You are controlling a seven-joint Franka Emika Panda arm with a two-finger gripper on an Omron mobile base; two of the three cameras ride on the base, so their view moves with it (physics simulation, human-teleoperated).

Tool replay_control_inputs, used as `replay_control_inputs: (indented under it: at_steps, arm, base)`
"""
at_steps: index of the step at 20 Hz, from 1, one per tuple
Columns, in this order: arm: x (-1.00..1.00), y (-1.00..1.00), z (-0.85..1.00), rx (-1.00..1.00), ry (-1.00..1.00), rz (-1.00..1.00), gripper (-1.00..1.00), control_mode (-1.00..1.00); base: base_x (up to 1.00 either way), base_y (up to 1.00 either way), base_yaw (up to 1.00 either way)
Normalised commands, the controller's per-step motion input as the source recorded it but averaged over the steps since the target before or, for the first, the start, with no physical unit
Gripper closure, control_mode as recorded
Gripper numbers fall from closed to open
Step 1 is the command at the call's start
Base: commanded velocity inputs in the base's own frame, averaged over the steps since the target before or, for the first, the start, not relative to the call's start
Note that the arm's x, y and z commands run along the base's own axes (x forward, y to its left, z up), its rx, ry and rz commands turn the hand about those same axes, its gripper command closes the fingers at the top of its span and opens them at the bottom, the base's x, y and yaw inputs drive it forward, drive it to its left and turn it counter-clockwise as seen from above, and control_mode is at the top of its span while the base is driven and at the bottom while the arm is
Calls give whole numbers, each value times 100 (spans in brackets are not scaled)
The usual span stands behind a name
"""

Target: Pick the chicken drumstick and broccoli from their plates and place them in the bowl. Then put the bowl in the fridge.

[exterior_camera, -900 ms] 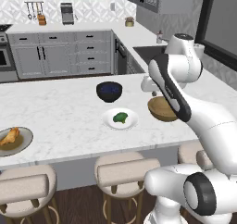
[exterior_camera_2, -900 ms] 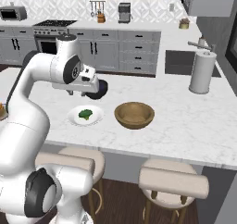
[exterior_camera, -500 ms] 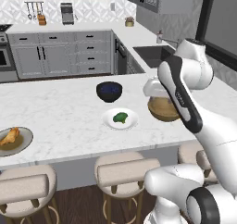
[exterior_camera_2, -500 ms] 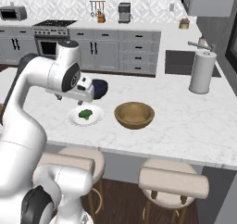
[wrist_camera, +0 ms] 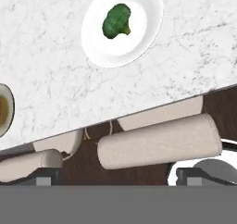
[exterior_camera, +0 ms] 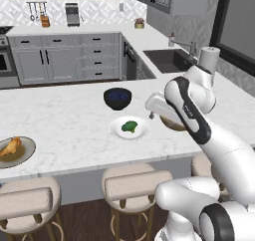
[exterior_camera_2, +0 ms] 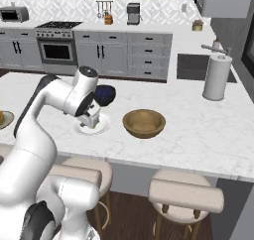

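The white marble-look island counter point(exterior_camera: 74, 130) stretches across the scene, with beige padded bar stools point(exterior_camera: 130, 184) tucked along its near edge. On it, toward the sink side, sits the wide tan-brown wooden bowl point(exterior_camera_2: 144, 123), upright and with nothing in it in the right base view; in the left base view the arm covers most of it. Next down in size, the round plain white plate point(wrist_camera: 122, 26) lies between that bowl and the smaller dark blue-black bowl point(exterior_camera: 117, 97), which stands just behind the plate. Far off at the counter's other end rests the greyish-olive plate with a darker centre point(exterior_camera: 16, 152), carrying the small golden-orange chicken drumstick point(exterior_camera: 10, 147). The bright green lumpy broccoli floret point(wrist_camera: 116, 20) sits in the middle of the white plate, untouched. The two-finger gripper point(exterior_camera_2: 94, 121) hangs above the near side of the white plate, apart from the floret; its dark fingertips point(wrist_camera: 188, 174) stand wide apart at the hand view's bottom corners, jaws released, nothing between them
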Motion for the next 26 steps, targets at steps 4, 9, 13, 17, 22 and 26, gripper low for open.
replay_control_inputs:
  at_steps: [4, 9, 13, 17, 22, 26]
  arm:
    - [78, 0, -38, 0, 28, -8, -100, -100]
    - [62, 5, -33, -1, 10, -2, -100, -100]
    - [45, 23, -39, -5, 0, 0, -100, -100]
    - [40, 20, -43, -4, 0, 0, -100, -100]
    - [47, 1, -43, 0, 0, 0, -100, -100]
    - [48, 0, -22, 0, 0, 0, -100, -100]
  base:
    - [0, 0, 0]
    - [0, 0, 0]
    - [0, 0, 0]
    - [0, 0, 0]
    - [0, 0, 0]
    - [0, 0, 0]
